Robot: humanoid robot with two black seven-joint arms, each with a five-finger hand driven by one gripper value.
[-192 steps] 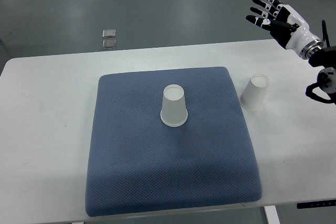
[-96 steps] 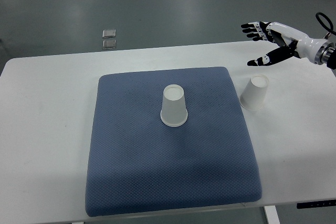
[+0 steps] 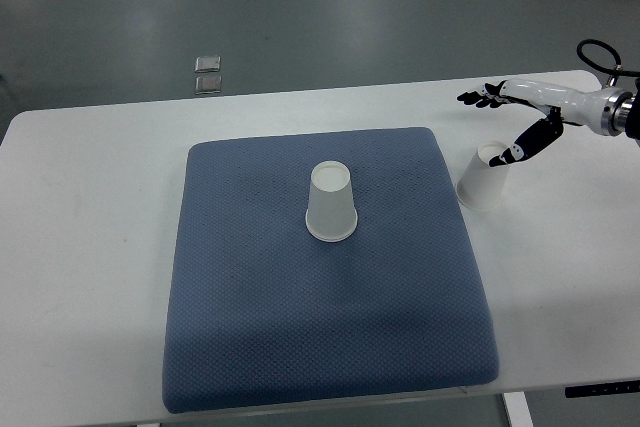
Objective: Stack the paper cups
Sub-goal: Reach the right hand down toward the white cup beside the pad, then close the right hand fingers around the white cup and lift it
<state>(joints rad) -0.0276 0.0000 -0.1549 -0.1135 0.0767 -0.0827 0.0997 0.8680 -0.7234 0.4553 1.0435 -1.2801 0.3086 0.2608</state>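
Right hand (image 3: 510,117) hovers over cup (image 3: 485,177) on worktop (image 3: 90,207), fingers (image 3: 475,99) spread, grasping nothing. Second cup (image 3: 331,202) inverted on blue mat (image 3: 250,317).

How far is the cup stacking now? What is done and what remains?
Nothing is stacked yet. One cup stands upside down on the blue mat; the other cup stands apart on the white table, right of the mat. The right hand is open over that cup, not gripping it. Grasping, carrying and stacking remain.
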